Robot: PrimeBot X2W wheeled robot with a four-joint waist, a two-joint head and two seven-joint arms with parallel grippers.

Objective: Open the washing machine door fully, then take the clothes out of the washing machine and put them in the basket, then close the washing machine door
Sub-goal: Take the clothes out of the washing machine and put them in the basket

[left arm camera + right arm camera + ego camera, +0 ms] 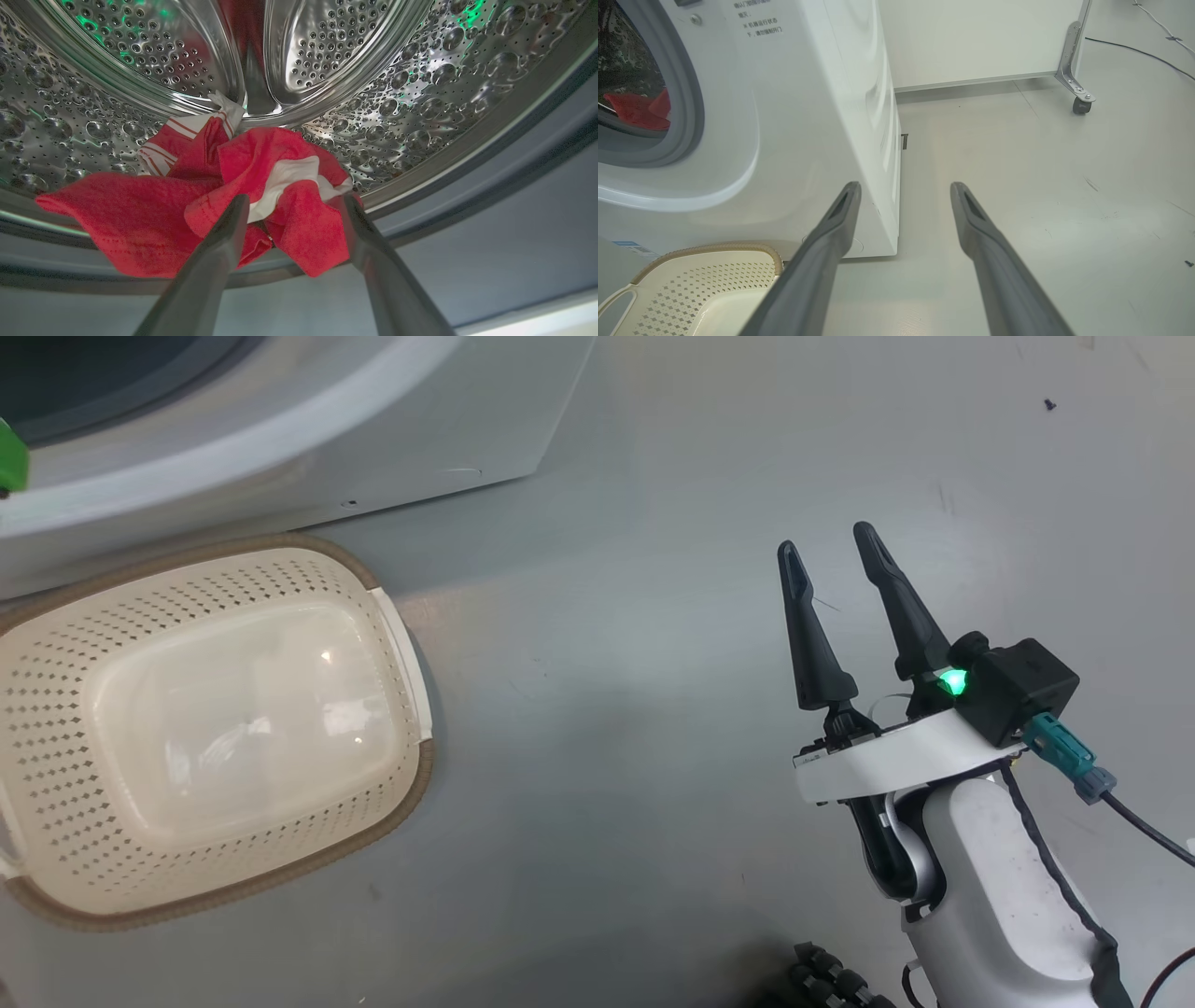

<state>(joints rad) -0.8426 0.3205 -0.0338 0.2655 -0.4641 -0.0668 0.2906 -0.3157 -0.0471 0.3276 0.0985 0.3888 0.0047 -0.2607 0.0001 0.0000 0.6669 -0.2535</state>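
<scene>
Inside the washing machine [798, 116], the left end effector [294, 200] points into the steel drum [420, 93] with its two dark fingers spread wide and gripping nothing. The clothes [154, 219], red fabric with white stripes and trim, lie in a crumpled heap on the lower drum wall, at the drum's mouth. In the left wrist view the heap sits at twelve o'clock from the fingertips and runs out toward nine o'clock. One red and white fold hangs down in the gap between the two fingers. Whether either finger touches the cloth cannot be told.

From the right wrist view, the clothes [635, 109] show as a red patch behind the grey rubber ring [689, 107] of the machine's mouth, at about ten o'clock and well apart from the right end effector [905, 185]. That end effector also stands wide, with nothing between its fingers, and points toward the machine's front corner.

In the head view, the right end effector [825, 539] hangs over the grey floor [653, 709]. The basket [56, 709] stands on the floor at nine o'clock from it, well apart, its cream bottom bare. The basket's far rim lies just beside the front of the washing machine [280, 439], which takes up the eleven o'clock corner. In the right wrist view the basket [714, 280] sits at seven o'clock, below the drum mouth.
</scene>
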